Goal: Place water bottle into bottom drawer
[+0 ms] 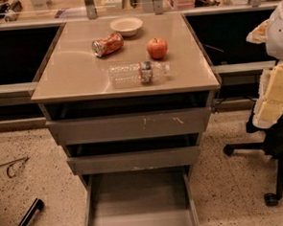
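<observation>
The water bottle lies on its side near the front edge of the cabinet top. It is clear and crinkly with a dark label band, and its cap points right. The bottom drawer is pulled out towards me at floor level and shows a plain grey floor with nothing in it. My gripper is partly in view. A white rounded shape at the right edge may be part of my arm.
A crushed red soda can, a red apple and a white bowl sit on the top behind the bottle. Two upper drawers stand slightly open. An office chair stands at the right.
</observation>
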`<action>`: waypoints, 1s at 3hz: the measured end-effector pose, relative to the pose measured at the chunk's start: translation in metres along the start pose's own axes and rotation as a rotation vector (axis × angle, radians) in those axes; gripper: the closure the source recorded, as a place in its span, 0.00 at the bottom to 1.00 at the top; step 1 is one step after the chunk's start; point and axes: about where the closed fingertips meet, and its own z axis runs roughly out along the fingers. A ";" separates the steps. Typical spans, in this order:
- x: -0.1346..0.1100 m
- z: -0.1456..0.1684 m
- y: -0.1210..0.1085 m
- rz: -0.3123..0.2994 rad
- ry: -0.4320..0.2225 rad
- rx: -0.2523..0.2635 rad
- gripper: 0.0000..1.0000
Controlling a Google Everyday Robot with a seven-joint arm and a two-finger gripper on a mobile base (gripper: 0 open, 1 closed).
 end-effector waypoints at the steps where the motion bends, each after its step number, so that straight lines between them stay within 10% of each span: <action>1: 0.000 0.000 0.000 0.000 0.000 0.000 0.00; 3: -0.060 0.036 -0.005 -0.127 -0.111 -0.020 0.00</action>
